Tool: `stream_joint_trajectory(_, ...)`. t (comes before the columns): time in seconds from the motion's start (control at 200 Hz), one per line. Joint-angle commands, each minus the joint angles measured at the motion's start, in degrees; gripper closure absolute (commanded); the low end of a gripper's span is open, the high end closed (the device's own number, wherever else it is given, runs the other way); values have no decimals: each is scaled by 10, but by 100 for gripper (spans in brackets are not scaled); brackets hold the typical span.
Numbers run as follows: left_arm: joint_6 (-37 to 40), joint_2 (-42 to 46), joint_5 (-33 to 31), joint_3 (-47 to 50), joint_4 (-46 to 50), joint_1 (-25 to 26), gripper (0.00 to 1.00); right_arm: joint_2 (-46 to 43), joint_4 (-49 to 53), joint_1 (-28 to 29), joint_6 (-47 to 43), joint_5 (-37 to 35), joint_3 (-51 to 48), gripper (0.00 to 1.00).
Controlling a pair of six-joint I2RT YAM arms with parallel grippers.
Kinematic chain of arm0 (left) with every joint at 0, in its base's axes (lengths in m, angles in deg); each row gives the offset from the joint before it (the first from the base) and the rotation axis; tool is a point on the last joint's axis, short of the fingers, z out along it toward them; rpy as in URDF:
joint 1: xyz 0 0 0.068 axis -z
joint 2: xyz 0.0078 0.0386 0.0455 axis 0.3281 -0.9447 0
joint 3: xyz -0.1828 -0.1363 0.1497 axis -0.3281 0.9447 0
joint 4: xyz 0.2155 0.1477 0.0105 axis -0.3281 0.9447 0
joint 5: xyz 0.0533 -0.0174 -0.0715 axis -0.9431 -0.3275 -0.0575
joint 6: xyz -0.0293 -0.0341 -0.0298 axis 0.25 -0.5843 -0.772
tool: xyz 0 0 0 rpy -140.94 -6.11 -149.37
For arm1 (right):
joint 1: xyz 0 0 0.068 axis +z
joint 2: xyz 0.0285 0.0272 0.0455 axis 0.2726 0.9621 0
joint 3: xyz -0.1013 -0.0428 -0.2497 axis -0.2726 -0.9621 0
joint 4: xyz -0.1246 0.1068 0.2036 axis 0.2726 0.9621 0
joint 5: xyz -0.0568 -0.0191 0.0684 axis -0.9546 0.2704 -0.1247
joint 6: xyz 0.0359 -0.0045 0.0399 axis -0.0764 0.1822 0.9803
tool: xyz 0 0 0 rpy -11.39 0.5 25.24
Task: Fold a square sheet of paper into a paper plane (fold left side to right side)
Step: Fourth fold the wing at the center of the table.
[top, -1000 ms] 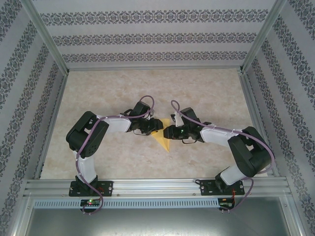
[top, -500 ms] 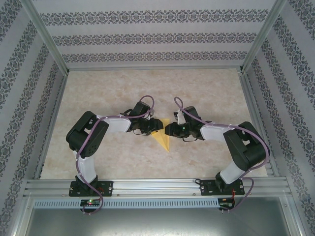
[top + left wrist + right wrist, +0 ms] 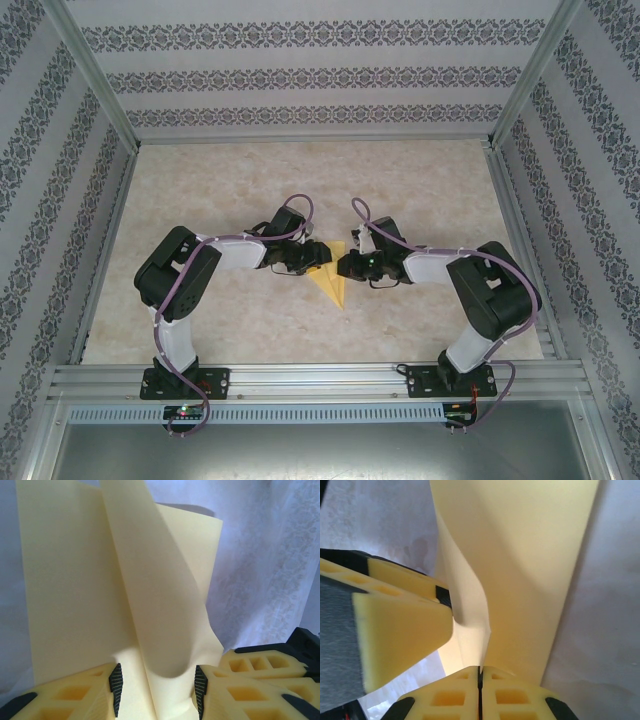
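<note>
Nearest me on the top camera, both arm bases sit on the rail [image 3: 320, 380] at the near edge of the tabletop [image 3: 300, 180], and the arms bend inward so the two wrists meet over the middle. My right fingers [image 3: 455, 695] are clenched tight, pad against pad. The right wrist camera shows what the overhead cannot: a thin edge of the sheet of paper [image 3: 530, 570] runs down into the seam between them, so they are grasping that raised flap. Just to the left in that view, one of the left fingers [image 3: 395, 625] touches the curl of the same flap. On the left wrist camera those left fingers stand apart, released, straddling the flap that rises and arches between the pads, while the rest of the sheet lies flat beyond them. From above, the paper reads as a yellow-orange wedge on the tabletop between the wrists, its point toward the bases. Its middle is partly covered by both grippers, so I cannot make out the folds there. Both wrist views cut the sheet off at their top edge. Bare tabletop lies all around the paper, widest on the far side, out to the patterned walls [image 3: 320, 75] and the metal frame posts [image 3: 93, 75] at either side.
</note>
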Motion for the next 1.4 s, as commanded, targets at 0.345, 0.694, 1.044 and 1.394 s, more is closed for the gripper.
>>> stream_joint_trajectory(0.345,3,-8,-20,1,34,8,54,24,44,-8,-45,-38,29,93)
stream_joint_trajectory(0.694,2,-8,-21,2,35,8,54,15,51,-8,-50,-39,23,93)
stream_joint_trajectory(1.044,4,-7,-21,2,34,8,54,-10,50,-8,-46,-40,13,93)
stream_joint_trajectory(1.394,4,-7,-21,1,35,8,54,6,60,-7,-51,-54,15,92)
